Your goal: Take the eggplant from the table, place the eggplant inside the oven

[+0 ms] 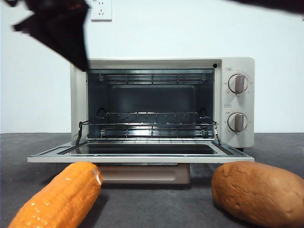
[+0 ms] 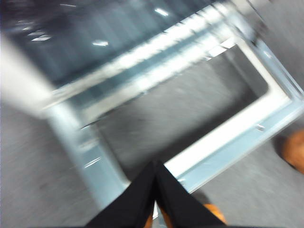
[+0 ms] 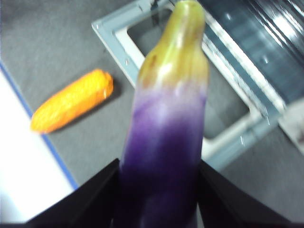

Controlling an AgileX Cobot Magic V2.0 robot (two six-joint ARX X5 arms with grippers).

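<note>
We hold the eggplant (image 3: 164, 142) pinched in the right gripper (image 3: 159, 190), long axis pointing outward above the oven (image 3: 228, 95) door; left gripper (image 2: 155, 190) apparently pressed together.

A bare test setup, not a kitchen: plain white wall with a socket (image 1: 100, 9) at upper left, toaster oven (image 1: 161, 104) on a grey table (image 1: 28, 142).

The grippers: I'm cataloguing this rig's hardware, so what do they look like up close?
Both are plain matte black. The left gripper shows two flat wedge-shaped jaws tapering to points. The right gripper shows broad, angular black jaws. No markings, cables or coloured parts show.
</note>
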